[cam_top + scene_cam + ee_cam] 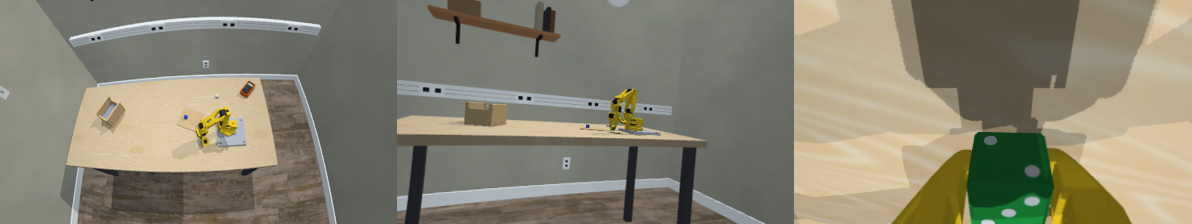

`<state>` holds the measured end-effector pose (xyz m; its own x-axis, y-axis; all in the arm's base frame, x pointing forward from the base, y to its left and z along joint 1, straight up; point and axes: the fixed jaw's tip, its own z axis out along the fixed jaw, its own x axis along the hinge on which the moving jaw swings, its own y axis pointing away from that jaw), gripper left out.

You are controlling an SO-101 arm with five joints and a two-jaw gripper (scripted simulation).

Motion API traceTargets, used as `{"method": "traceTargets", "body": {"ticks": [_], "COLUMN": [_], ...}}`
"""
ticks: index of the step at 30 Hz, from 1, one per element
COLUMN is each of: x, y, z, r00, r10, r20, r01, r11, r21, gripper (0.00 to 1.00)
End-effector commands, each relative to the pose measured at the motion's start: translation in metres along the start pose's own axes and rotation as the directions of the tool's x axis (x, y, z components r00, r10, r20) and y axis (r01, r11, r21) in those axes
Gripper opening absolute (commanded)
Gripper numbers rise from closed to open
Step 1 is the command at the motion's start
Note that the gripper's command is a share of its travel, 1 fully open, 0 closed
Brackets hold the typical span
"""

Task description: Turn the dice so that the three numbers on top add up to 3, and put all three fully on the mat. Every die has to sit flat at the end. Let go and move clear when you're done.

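My gripper (pixel 1010 200) is shut on a green die (pixel 1010 175), held between the yellow fingers just above the bare table top. The face turned toward the camera shows two white pips. In the overhead view the gripper (pixel 205 140) hangs in front of the mat, beside the arm's base. A blue die (pixel 185 117) lies on the square tan mat (pixel 190 118). A white die (pixel 217 95) lies on the table behind the arm, off the mat. In the side view the gripper (pixel 612 127) is low over the table.
An open cardboard box (pixel 110 112) stands at the table's left. An orange multimeter (pixel 247 88) lies at the back right. The arm stands on a grey base plate (pixel 232 133).
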<state>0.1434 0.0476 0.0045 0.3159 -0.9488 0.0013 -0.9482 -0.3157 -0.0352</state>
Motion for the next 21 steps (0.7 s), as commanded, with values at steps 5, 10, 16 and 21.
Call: {"method": "traceTargets", "body": {"ticks": [5,10,16,21], "x": [0.0009,0.0009,0.0009,0.0009], "y": [0.0048,0.0049,0.0050,0.0050], "z": [0.0064,0.0094,0.0098,0.0109], "r00": [1.000,1.000,1.000,1.000], "r10": [-0.003,-0.003,-0.003,-0.003], "r20": [0.001,0.001,0.001,0.001], "r01": [0.003,0.003,0.003,0.003], "r11": [1.000,1.000,1.000,1.000], "r21": [-0.024,-0.024,-0.024,-0.024], "gripper": [0.00,0.00,0.00,0.00]}}
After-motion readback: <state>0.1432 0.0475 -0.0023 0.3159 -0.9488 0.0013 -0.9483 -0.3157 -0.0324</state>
